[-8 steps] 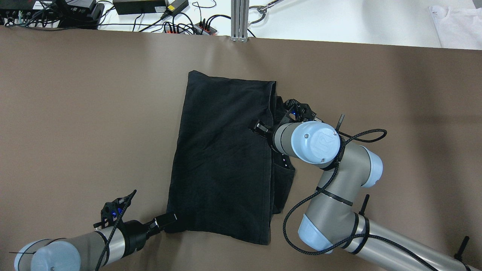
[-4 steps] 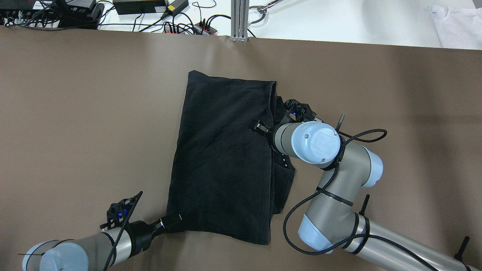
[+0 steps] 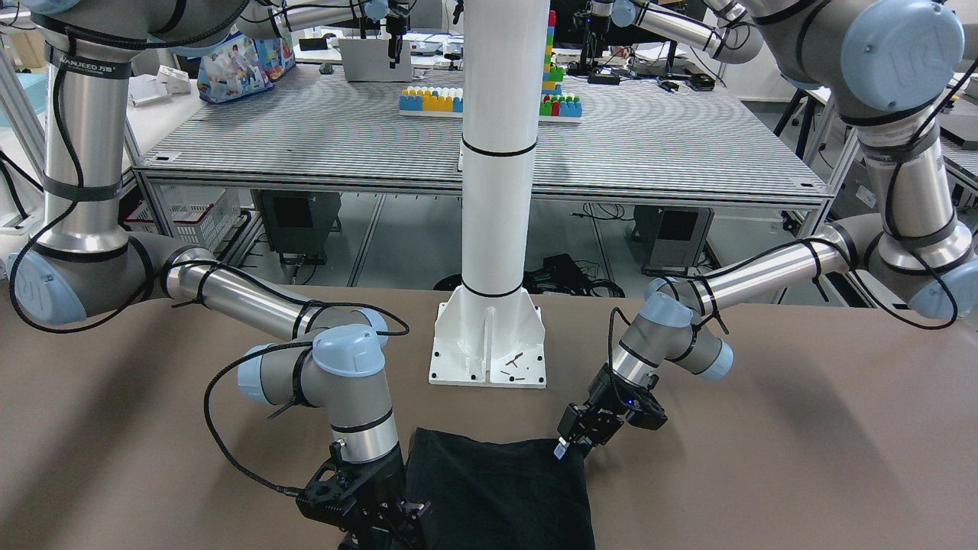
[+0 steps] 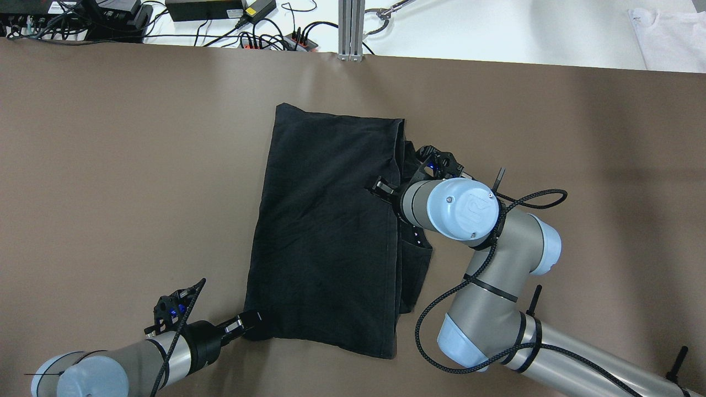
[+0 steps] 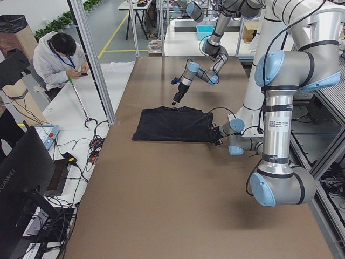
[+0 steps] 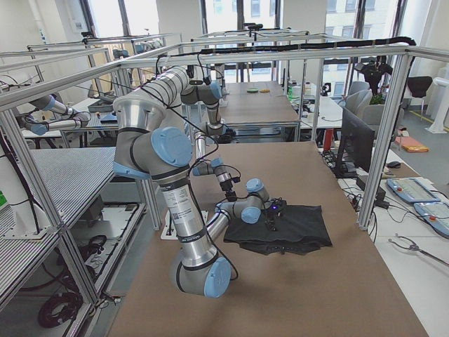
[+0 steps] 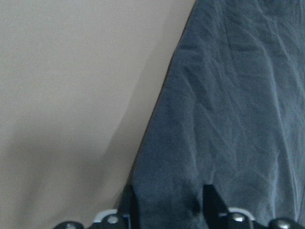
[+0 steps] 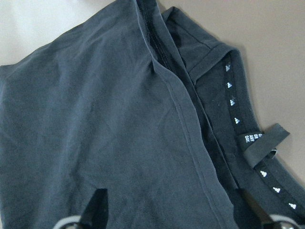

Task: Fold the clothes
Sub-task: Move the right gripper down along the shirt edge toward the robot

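Overhead exterior view gives me the black garment [image 4: 325, 231] in the middle of the brown desk [image 4: 138, 165], folded lengthwise, with its neck part showing out from under the fold on the robot's right side.

For writing, my right wrist camera shows a dark tape [image 8: 233, 102] inside the neck with a row of small white triangle marks. A small label [image 8: 250, 139] beside it has white letters that are too small for me to read. In the exterior left view, the monitor [image 5: 21, 178] carries the word HUAWEI.

My right gripper [image 8: 174, 205] hangs over the folded edge near the neck, jaws wide apart and holding nothing. My left gripper [image 4: 255, 320] is at the garment's near left corner. In its wrist camera the two fingers [image 7: 212, 205] stand apart with the cloth lying between them, so they are not clenched.

Compared with one second ago, the left arm has moved slightly toward that corner. The right arm and the garment lie as they did before.
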You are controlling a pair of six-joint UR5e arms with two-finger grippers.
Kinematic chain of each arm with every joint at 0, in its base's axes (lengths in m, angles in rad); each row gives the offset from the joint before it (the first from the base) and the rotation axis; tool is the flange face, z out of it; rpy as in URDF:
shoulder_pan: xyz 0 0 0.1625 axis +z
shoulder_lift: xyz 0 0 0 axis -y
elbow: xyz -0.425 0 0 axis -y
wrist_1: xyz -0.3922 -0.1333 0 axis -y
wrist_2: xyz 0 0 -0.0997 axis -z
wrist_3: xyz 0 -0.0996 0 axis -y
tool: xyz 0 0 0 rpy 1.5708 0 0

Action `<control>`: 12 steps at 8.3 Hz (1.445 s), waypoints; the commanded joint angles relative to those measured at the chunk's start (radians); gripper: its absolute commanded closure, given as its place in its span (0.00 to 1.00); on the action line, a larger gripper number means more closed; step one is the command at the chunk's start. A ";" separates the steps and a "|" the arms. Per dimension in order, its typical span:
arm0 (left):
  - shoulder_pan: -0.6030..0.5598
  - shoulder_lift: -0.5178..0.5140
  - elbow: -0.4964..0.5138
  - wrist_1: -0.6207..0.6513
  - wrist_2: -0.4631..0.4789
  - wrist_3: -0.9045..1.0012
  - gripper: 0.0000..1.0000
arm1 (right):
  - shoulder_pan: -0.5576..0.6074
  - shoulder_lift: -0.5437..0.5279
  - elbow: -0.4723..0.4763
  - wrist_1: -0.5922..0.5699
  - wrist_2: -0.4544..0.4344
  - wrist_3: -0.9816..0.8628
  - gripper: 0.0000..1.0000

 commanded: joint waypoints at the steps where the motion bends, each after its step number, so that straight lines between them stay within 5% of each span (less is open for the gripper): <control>1: -0.001 0.009 0.000 -0.001 0.002 0.006 0.81 | 0.000 -0.003 0.002 0.000 0.000 0.002 0.06; 4: 0.000 0.009 0.000 -0.001 0.002 0.011 0.81 | 0.000 -0.006 0.002 0.000 -0.018 0.006 0.06; 6: 0.002 0.007 0.001 -0.001 0.002 0.011 1.00 | -0.011 -0.034 0.020 0.000 -0.023 0.012 0.06; 9: 0.003 0.006 0.010 0.000 0.004 0.013 1.00 | -0.159 -0.222 0.199 -0.017 -0.130 0.108 0.08; 12: 0.003 0.006 0.014 0.000 0.008 0.013 1.00 | -0.346 -0.284 0.203 -0.017 -0.280 0.277 0.09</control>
